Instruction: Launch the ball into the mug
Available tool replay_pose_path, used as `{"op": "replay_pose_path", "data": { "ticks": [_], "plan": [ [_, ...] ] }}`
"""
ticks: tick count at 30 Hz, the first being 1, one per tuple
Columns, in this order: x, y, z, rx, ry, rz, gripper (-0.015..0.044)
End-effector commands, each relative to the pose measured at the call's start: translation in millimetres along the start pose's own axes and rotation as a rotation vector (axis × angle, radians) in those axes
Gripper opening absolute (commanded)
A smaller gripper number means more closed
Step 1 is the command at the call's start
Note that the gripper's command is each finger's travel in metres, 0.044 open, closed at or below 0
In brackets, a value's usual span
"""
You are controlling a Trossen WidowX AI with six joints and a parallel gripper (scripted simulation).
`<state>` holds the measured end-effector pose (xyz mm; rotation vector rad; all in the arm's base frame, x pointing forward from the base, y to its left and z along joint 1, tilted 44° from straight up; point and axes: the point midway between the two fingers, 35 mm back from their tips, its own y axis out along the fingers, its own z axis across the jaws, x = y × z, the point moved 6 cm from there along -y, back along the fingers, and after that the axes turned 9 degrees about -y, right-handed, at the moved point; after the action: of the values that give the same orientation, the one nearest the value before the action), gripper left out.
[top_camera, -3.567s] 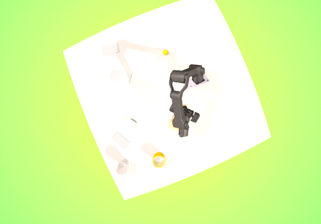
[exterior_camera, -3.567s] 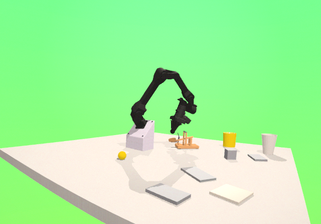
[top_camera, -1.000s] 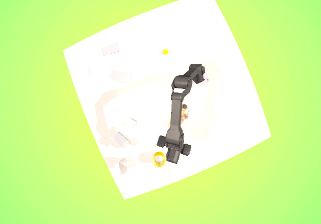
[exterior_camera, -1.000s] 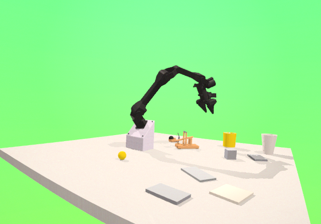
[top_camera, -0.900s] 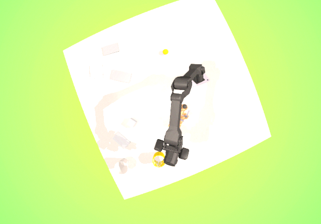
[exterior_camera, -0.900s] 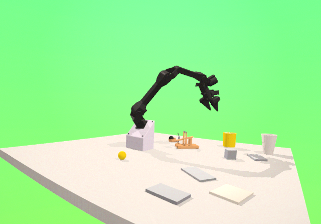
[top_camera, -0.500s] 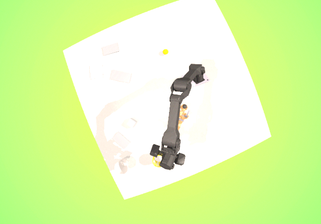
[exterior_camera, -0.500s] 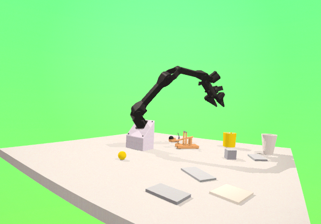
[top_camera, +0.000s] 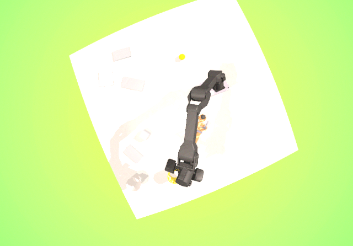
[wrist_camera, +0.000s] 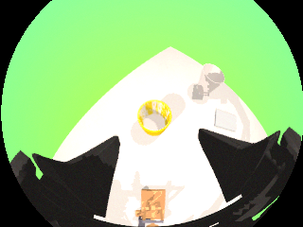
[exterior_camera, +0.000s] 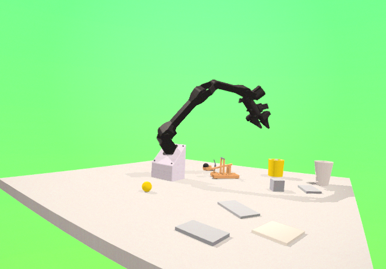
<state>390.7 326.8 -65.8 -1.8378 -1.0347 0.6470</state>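
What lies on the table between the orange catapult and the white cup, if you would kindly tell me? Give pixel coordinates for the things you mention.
In the exterior view, the yellow mug point(top_camera: 170, 178) point(exterior_camera: 276, 167) point(wrist_camera: 140, 124) and grey cube point(exterior_camera: 277, 185) appear between them.
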Motion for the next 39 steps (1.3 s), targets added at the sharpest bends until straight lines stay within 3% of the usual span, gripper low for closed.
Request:
{"op": "replay_pose_path", "data": {
  "ticks": [1, 12, 24, 39],
  "plan": [
    [-1, 3, 1, -0.003, -0.005, 0.004, 0.0282],
    [-1, 3, 1, -0.003, -0.005, 0.004, 0.0000],
    [-2, 2, 5, -0.003, -0.027, 0.012, 0.0000],
    [-50, -4, 88, 0.005, -0.510, 0.171, 0.0000]
  ]
}}
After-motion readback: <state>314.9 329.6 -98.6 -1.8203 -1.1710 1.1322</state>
